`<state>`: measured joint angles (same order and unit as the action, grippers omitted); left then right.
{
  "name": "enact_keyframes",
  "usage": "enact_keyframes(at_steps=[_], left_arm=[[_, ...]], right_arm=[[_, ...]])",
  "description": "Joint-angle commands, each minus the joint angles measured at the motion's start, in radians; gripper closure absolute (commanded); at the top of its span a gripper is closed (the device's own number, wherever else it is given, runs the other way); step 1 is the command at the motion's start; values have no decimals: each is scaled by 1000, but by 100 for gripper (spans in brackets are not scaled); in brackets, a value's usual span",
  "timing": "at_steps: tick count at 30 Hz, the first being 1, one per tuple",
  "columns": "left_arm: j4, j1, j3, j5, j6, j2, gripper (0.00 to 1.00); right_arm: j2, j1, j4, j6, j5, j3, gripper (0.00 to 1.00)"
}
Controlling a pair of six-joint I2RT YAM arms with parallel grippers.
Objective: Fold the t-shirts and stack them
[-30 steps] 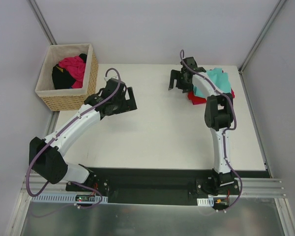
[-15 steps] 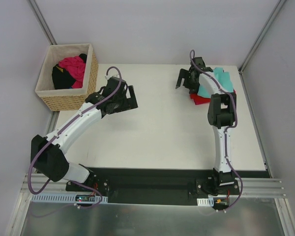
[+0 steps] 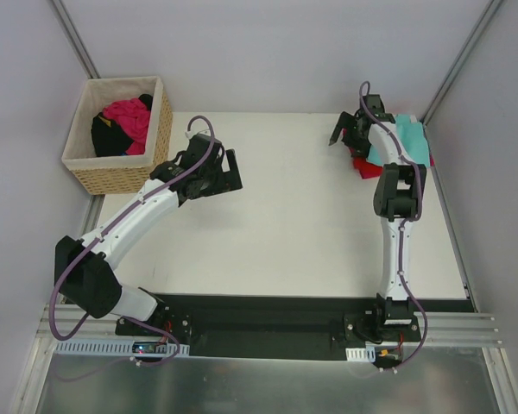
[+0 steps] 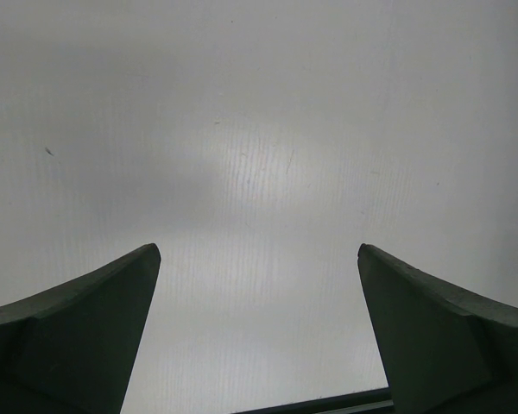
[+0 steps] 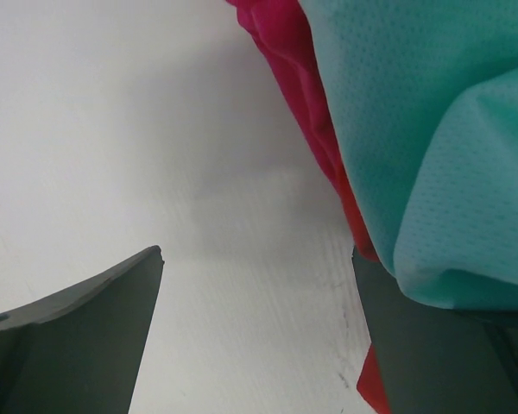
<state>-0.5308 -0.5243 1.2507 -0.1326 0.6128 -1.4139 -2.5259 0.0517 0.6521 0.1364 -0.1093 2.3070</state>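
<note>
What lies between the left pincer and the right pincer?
Only bare white table separates the left pincer from the right pincer, as the top external view shows.

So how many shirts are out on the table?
2: a teal t-shirt on a red t-shirt, stacked at the far right corner of the table. Another may be hidden between or under them.

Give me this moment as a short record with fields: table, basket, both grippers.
on table: teal t-shirt lying on red t-shirt, far right corner
wicker basket: beside the table's far left corner, holds magenta t-shirt and dark clothing
left gripper: open over bare table, empty
right gripper: open beside the red t-shirt, gripping nothing
</note>
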Motion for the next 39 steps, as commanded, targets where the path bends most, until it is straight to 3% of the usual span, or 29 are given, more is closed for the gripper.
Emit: enact_keyframes(at_steps=[1, 25, 28, 31, 39], left_arm=[[11, -9, 39, 4, -16, -3, 1], [5, -9, 61, -21, -38, -33, 1], [8, -9, 64, -24, -47, -19, 1], [-1, -6, 72, -103, -76, 12, 1], [-44, 21, 141, -231, -156, 70, 1]], right_arm=[[-22, -30, -28, 17, 29, 55, 4], [-38, -49, -272, -78, 73, 98, 4], [39, -49, -327, -73, 25, 16, 4], [226, -24, -436, -96, 26, -161, 4], [672, 178, -462, -89, 82, -443, 4]])
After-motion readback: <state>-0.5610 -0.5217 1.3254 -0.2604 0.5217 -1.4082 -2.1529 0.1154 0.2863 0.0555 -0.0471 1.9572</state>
